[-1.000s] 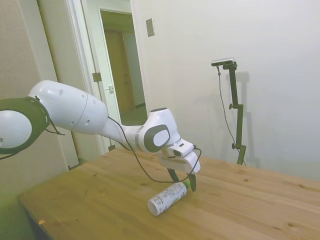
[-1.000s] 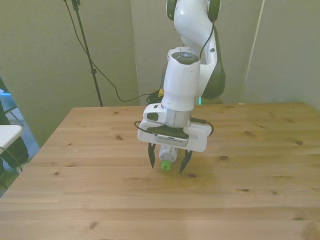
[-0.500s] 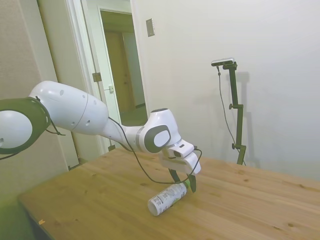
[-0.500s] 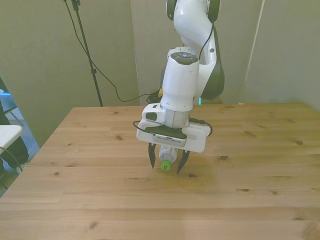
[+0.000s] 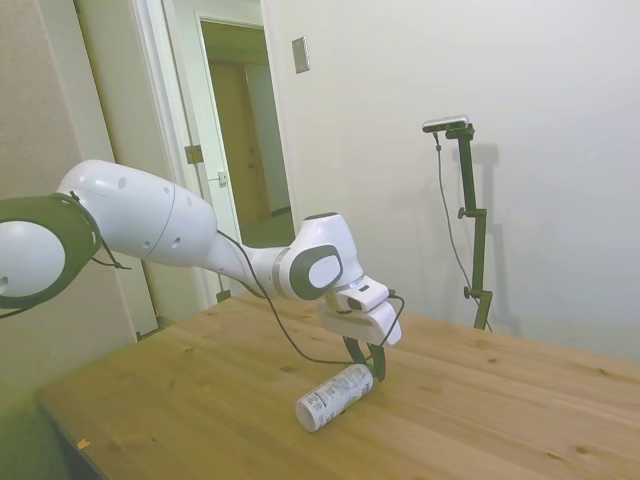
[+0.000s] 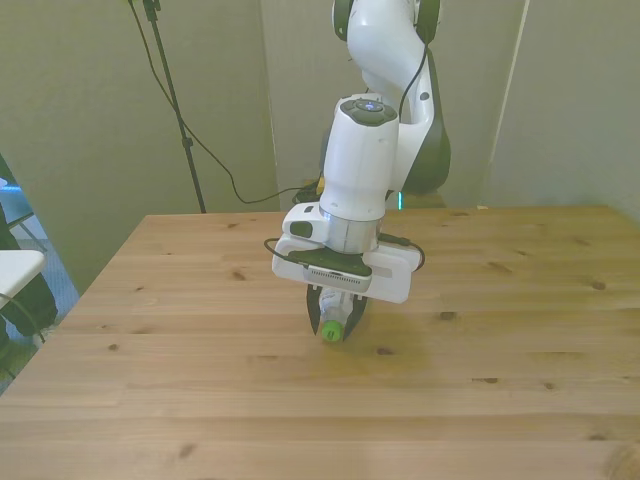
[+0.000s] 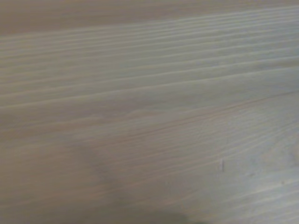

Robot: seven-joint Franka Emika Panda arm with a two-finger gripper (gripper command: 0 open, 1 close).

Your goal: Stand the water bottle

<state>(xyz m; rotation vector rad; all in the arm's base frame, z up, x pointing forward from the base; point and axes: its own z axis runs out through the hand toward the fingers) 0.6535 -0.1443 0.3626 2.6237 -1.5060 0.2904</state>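
Observation:
The water bottle (image 5: pixel 334 396) lies on its side on the wooden table (image 5: pixel 200 400), white label with dark print toward the near end, green cap (image 6: pixel 331 329) at the far end under the gripper. My gripper (image 6: pixel 333 322) reaches down over the cap end, its dark fingers (image 5: pixel 377 363) shut against the bottle's neck on both sides. In the front view only the cap and a bit of the neck show between the fingers; the rest of the bottle is hidden behind the gripper body. The wrist view holds only blurred wood grain.
The wooden table (image 6: pixel 150 380) stretches all around the bottle. A doorway (image 5: pixel 240 130) opens in the wall behind the arm in the side view.
The fingers, spread either side of the cap one second ago, have come together on the bottle's neck. The bottle still lies in the same spot.

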